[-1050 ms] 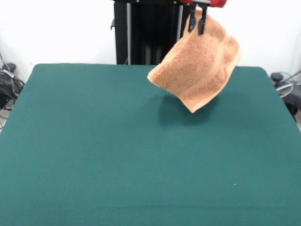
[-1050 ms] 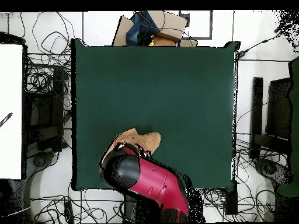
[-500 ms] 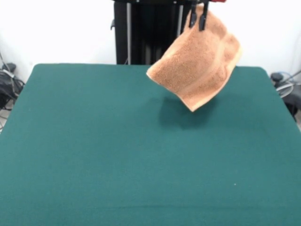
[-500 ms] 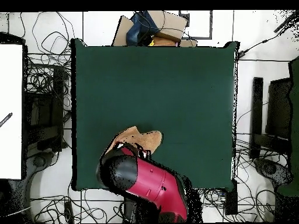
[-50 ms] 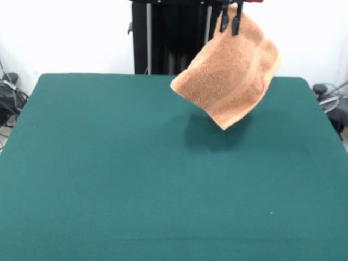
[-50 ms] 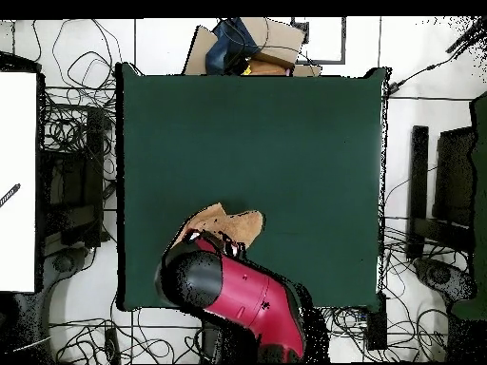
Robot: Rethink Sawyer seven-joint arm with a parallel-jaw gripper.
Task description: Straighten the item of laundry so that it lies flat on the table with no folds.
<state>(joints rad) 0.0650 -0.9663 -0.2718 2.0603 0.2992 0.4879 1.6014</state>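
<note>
The item of laundry (image 5: 228, 76), a light orange-tan terry towel with a woven band, hangs in the air above the far right part of the table (image 5: 136, 174). My gripper (image 5: 230, 23) is shut on its top corner at the upper edge of the front view. The towel droops as a tilted diamond, its lowest corner just above the green cloth, with a shadow beneath it. In the overhead view the towel (image 6: 233, 224) peeks out from under the red arm (image 6: 238, 290), which hides the gripper.
Black pedestal columns (image 5: 163, 35) stand behind the table. Cables (image 6: 76, 133) and boxes (image 6: 252, 43) lie on the floor around the table's edges. A white board (image 6: 17, 181) sits at the left of the overhead view.
The gripper rose slightly with the towel a second ago. Since then the towel hangs nearly the same, swaying only a little.
</note>
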